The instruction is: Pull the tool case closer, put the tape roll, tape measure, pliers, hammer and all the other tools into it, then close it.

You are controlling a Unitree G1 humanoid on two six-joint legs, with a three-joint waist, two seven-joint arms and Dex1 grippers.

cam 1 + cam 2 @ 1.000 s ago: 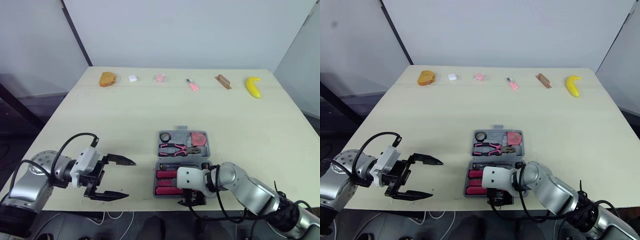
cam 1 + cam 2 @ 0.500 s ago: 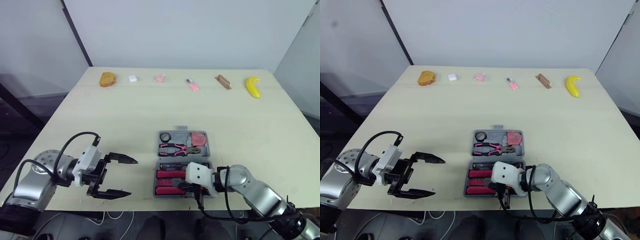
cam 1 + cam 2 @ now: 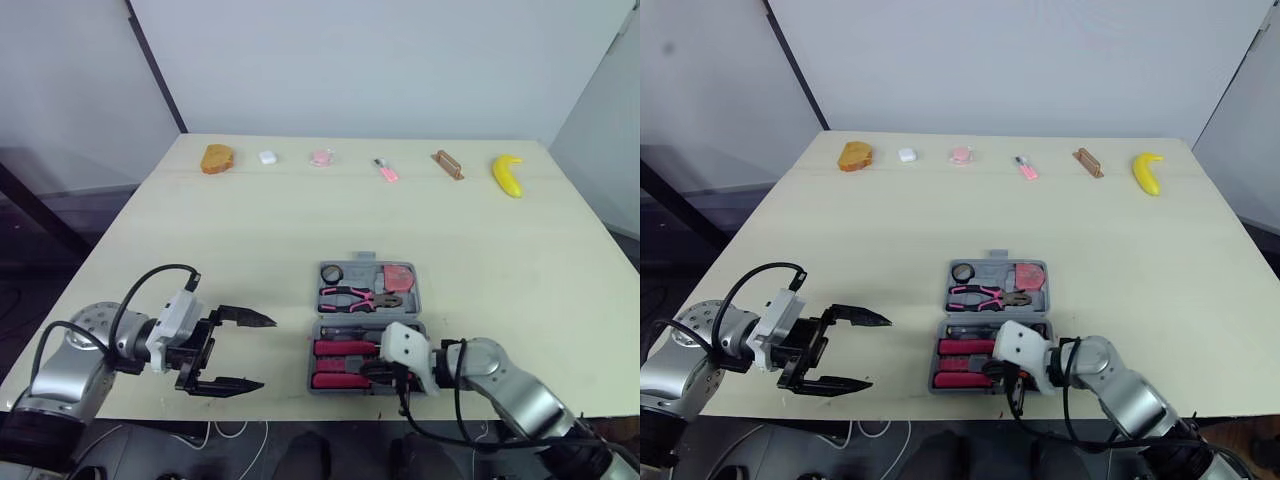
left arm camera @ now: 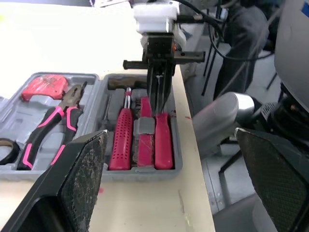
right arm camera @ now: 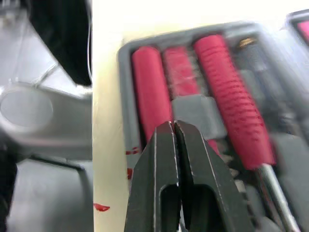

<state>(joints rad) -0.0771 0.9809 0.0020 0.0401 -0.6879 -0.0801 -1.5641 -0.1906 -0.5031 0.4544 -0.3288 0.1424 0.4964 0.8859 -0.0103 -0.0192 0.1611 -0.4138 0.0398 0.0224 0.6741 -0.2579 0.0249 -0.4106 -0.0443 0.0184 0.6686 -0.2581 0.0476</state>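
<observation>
Open on the tabletop [image 3: 250,230], near the front edge and a little right of the middle: the tool case [image 3: 362,273]. Lid not closed, both grey halves flat.

In the far half: the tape roll [image 3: 331,273], a dark ring, in the left corner; the pink tape measure [image 3: 398,274] in the right corner; the pliers [image 3: 360,297] with pink handles across the tray, just in front of both.

In the near half: the hammer [image 4: 123,130] with a dark head, a metal neck and a red handle, and beside it two more red handles [image 4: 162,140], all side by side, a grey clip [image 4: 144,126] over only the middle one.

At the near right part of the case: the right gripper [image 5: 174,126], fingers pressed together with nothing between, tips above the red handles close to the clip. Touching the tools or only just above them: cannot tell.

Well to the left of the case, over bare tabletop near the front edge: the left gripper [image 3: 265,352], fingers [image 3: 245,319] spread wide, empty, pointing toward the case.

Along the far edge, well apart from the case, in one row from left to right: a brown bread-like piece [image 3: 215,158], a small white thing [image 3: 267,157], a small pink thing [image 3: 321,157], a thin pink stick [image 3: 385,170], a brown block [image 3: 446,164] and a banana [image 3: 507,174].
</observation>
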